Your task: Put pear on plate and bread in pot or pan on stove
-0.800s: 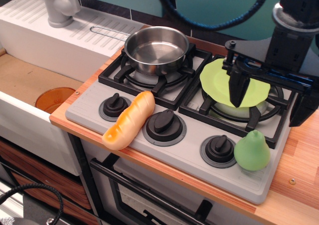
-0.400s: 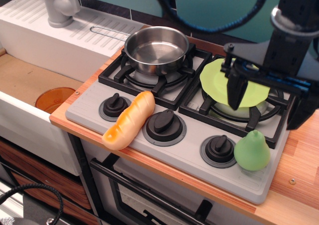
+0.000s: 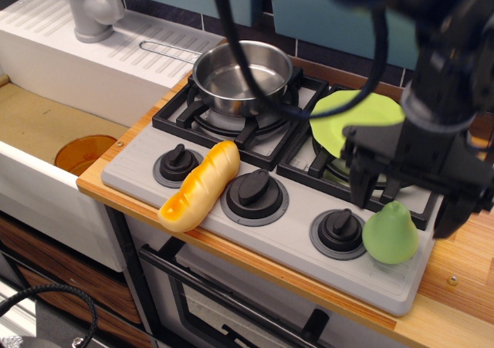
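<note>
Hanging just above the pear [image 3: 390, 234] at the front right of the stove [image 3: 266, 228]: the black gripper [image 3: 407, 204], jaws spread wide, one finger [image 3: 361, 184] pointing down to the left of the pear's narrow top and the other at the pear's right, over the wooden counter [image 3: 457, 275]. Holding nothing, and not visibly touching the pear. Standing upright on the grey stove surface, just right of the right-hand knob [image 3: 340, 230], that light-green pear.

Lying behind the gripper on the right burner grate [image 3: 324, 163]: the lime-green plate [image 3: 351, 116], its near part hidden by the arm. Sitting on the left burner grate, well apart from the pear: the stainless-steel pot [image 3: 242, 76], empty, thin wire handle [image 3: 167, 52] reaching left over the white draining board [image 3: 85, 55].

Resting diagonally at the stove's front left: the golden baguette [image 3: 201, 186], between the left knob [image 3: 178, 164] and middle knob [image 3: 255, 193], lower end reaching the stove's front edge.

Sitting farther left, down in the sink [image 3: 38, 132]: an orange bowl [image 3: 85, 153]. Standing at the back left corner: a grey tap [image 3: 91, 7].
</note>
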